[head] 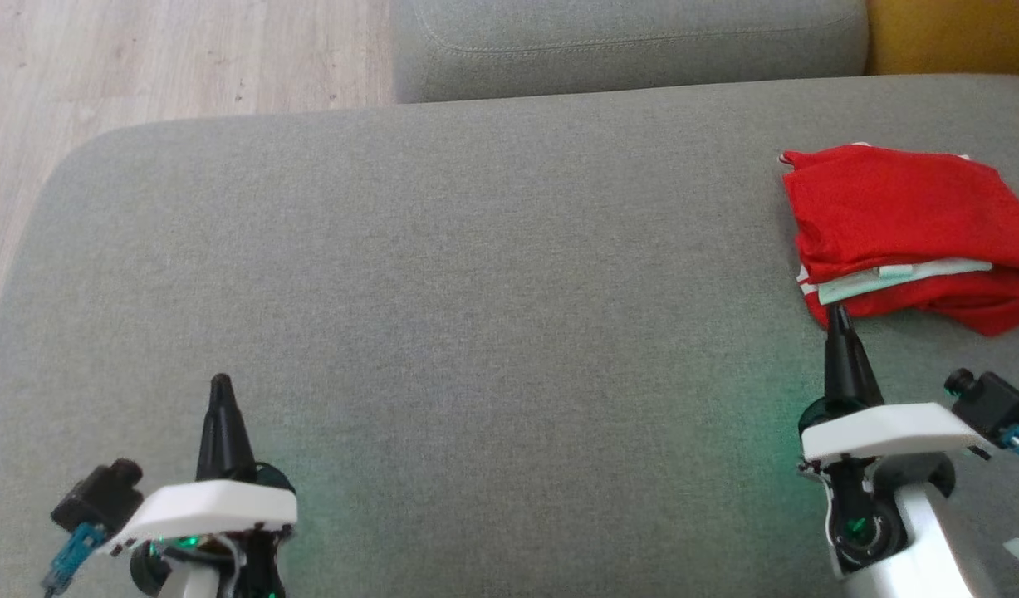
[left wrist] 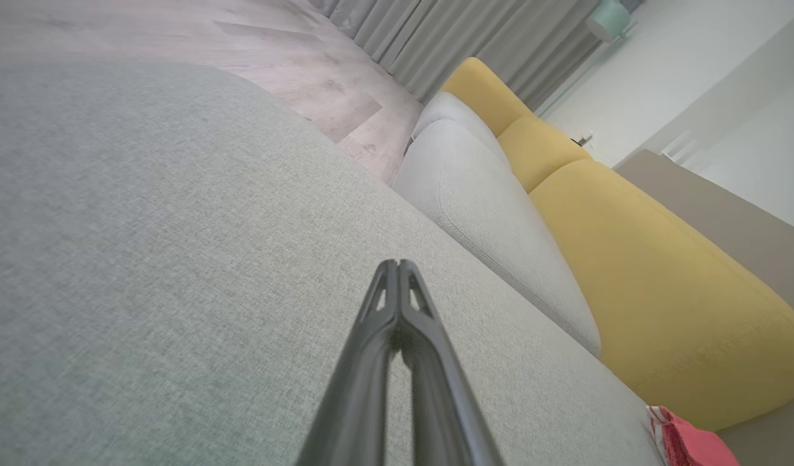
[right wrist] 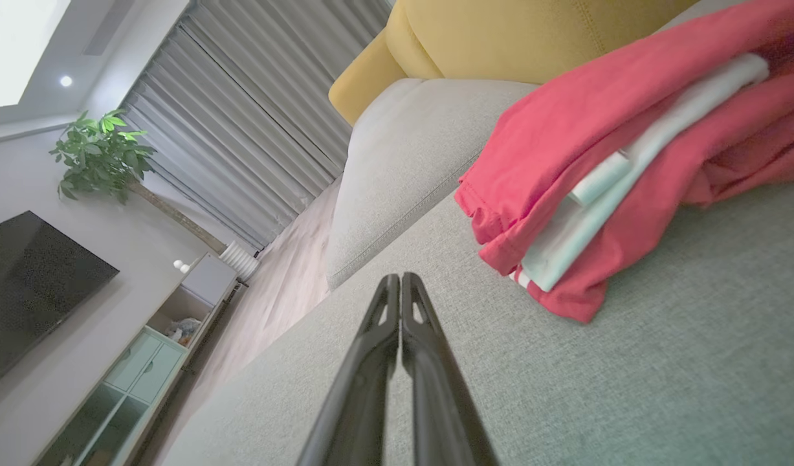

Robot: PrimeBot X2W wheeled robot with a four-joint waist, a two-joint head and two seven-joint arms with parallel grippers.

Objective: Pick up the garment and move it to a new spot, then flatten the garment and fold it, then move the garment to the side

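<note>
The folded red garment (w/ pale trim showing) is lying at the far right of the grey sofa cushion. The right gripper, fingers together, is pointing near its edge; the left gripper, also w/ fingers together, is hovering near left.

Home living room: grey sofa, wall television, potted plant, curtains.

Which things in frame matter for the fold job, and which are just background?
Job:
- folded red fabric garment with pale mint trim, on the grey woven seat cushion
- left hand and right hand, both shut and empty

Lying about:
- yellow sofa cushion
- grey back cushion
- wooden floor
- green potted plant
- black TV screen
- grey curtains
</note>
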